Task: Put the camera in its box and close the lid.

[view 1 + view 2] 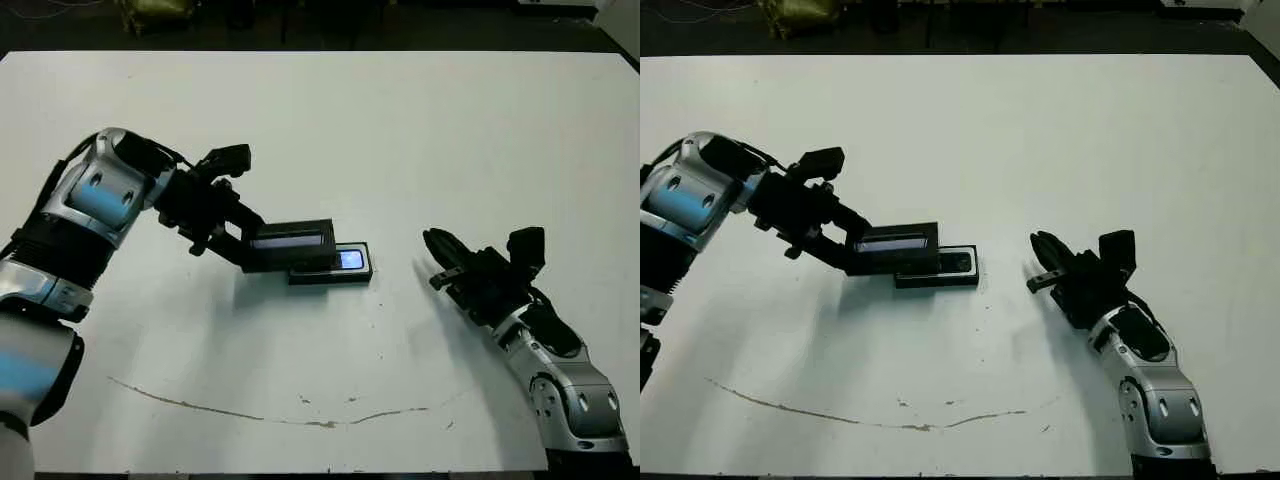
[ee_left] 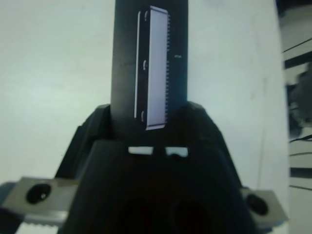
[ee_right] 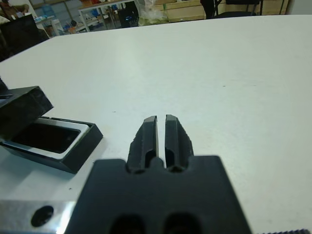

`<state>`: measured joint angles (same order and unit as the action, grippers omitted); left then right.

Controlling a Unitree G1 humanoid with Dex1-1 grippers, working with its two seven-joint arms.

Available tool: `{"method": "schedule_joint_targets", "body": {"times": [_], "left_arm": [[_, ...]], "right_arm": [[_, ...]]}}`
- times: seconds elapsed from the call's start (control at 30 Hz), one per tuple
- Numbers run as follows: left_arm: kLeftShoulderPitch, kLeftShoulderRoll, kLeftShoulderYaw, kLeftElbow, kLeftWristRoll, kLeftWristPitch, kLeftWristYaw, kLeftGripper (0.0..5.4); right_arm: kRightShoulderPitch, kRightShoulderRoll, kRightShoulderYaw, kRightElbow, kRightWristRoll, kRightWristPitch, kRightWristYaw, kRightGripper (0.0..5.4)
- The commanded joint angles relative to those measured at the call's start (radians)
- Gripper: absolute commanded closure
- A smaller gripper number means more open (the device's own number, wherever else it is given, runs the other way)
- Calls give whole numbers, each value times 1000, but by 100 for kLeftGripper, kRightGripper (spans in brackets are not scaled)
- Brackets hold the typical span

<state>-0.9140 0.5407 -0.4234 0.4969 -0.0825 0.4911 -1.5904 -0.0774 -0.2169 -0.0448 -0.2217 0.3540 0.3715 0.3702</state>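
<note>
The white table carries a thin brown scuff line along its near edge. Near the middle lies the box, a shallow black tray lined in white, with the camera lying dark inside it. The left gripper is clamped on one end of the lid, holding it tilted over the left part of the box, so that only the right end of the box shows from above; the lid's pale strip faces up. The right gripper hangs well apart to the right, holding nothing, its fingers pressed nearly together.
</note>
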Motion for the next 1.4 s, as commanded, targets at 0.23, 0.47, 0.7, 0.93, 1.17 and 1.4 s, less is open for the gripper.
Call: {"method": "schedule_joint_targets", "body": {"times": [0.23,0.47,0.7,0.93,1.17,1.4], "left_arm": [[52,-6,2,-57,-14,110,32,302],[81,-7,12,-100,-21,102,99,302],[84,-11,2,-115,-4,50,142,302],[88,-25,-1,-123,-6,32,172,302],[76,-38,-20,-91,-2,-15,147,302],[68,-77,-45,-50,10,-40,140,302]], "right_arm": [[16,-2,14,3,-33,-11,-12,540],[19,0,14,3,-43,-20,-16,540],[19,1,11,13,-36,-24,-6,540],[22,2,16,22,-45,-49,-3,540],[20,7,18,20,-40,-39,-10,540],[15,5,17,14,-36,-24,-16,540]]}}
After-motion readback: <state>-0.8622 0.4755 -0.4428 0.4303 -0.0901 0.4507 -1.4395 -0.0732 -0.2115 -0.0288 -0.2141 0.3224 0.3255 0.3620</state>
